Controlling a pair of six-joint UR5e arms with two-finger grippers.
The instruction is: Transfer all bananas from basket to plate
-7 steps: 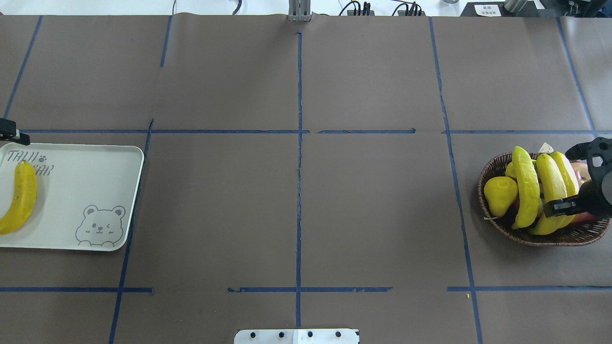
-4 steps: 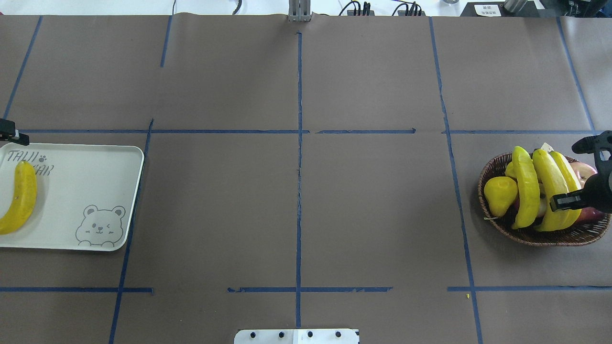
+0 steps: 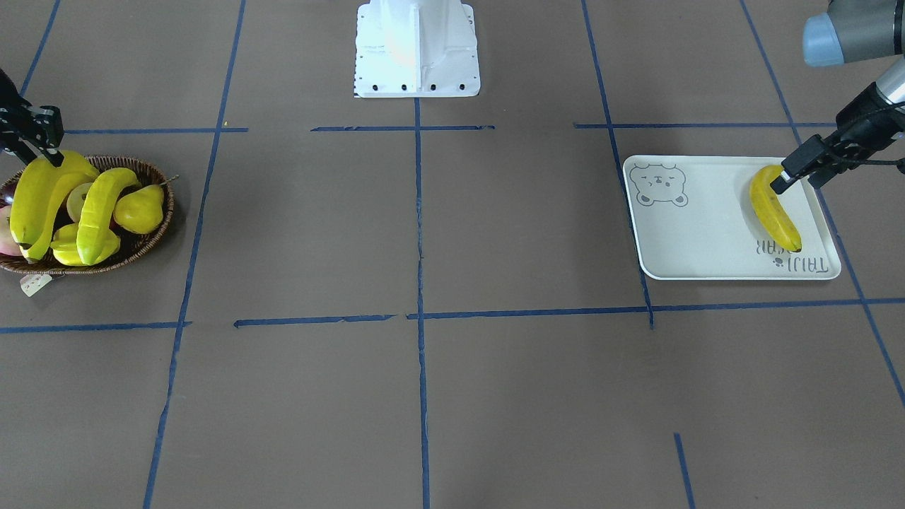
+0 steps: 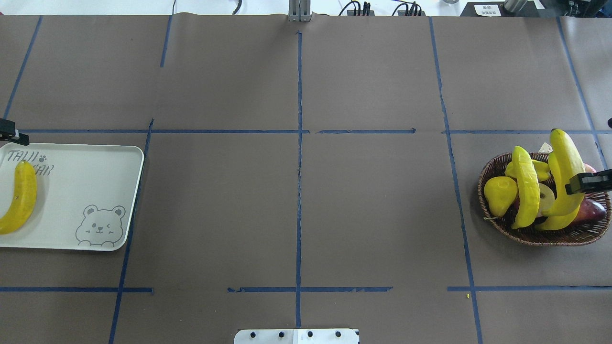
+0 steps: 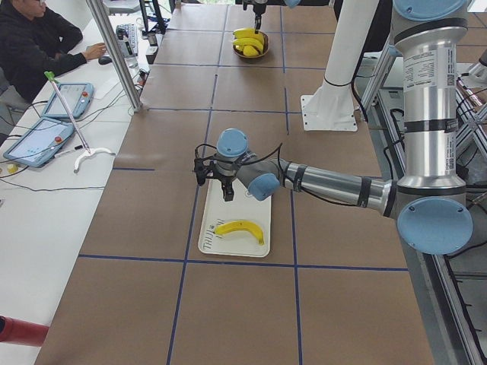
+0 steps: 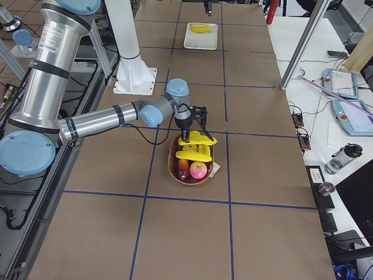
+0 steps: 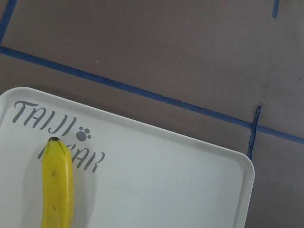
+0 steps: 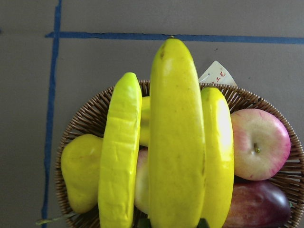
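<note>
A wicker basket [image 4: 540,236] at the table's right holds a greenish banana [image 4: 526,186] and another banana [image 4: 557,222]. My right gripper [image 4: 581,184] is shut on a third banana [image 4: 564,162] and holds it lifted above the basket. In the right wrist view that banana [image 8: 175,137] runs up the middle over the other two. One banana [image 4: 19,198] lies on the white bear plate [image 4: 95,167] at the left. My left gripper [image 3: 785,180] hovers open and empty over that banana's end.
The basket also holds a yellow pear [image 4: 499,193], an apple [image 8: 259,142], a dark red fruit [image 4: 593,210] and a paper tag [image 3: 35,283]. The robot base [image 3: 417,49] stands at mid-table. Blue tape lines cross the brown table cover.
My right gripper has lifted one banana up out of the basket and shifted a little to the right. The left arm and the plate's banana have not moved.
</note>
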